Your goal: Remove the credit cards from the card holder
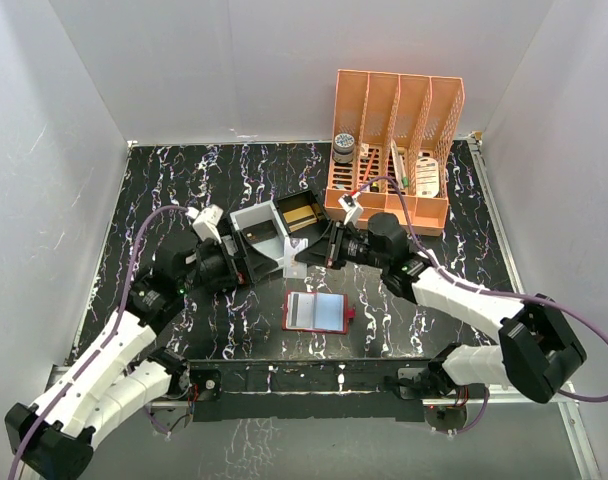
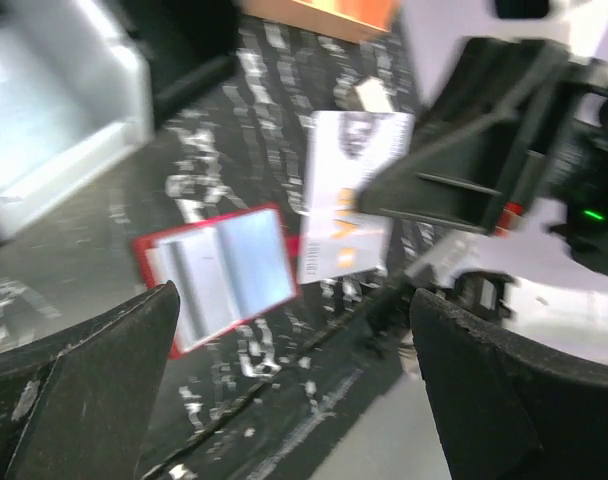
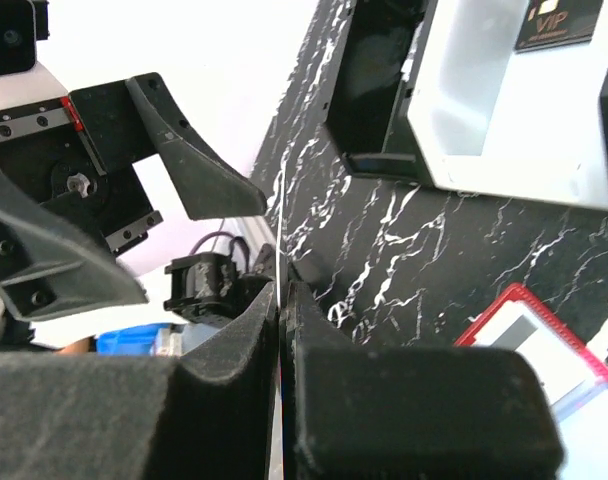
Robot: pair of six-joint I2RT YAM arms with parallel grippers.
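Observation:
The red card holder (image 1: 316,312) lies open on the black marbled table, with grey and pale blue credit cards (image 1: 329,312) in its pockets. In the left wrist view the card holder (image 2: 219,270) shows the same way. My right gripper (image 1: 312,250) is shut on a pale credit card (image 1: 295,257) above the table, behind the holder. That card (image 2: 349,195) carries an orange mark, and from the right wrist it is a thin edge (image 3: 281,215) between the shut right gripper (image 3: 282,290). My left gripper (image 1: 264,262) stands open just left of the card, and the left gripper (image 2: 294,390) holds nothing.
A black tray with a grey insert (image 1: 269,228) sits behind the grippers, with a tan card (image 1: 302,214) in one compartment. An orange slotted rack (image 1: 394,150) with small items stands at the back right. White walls enclose the table.

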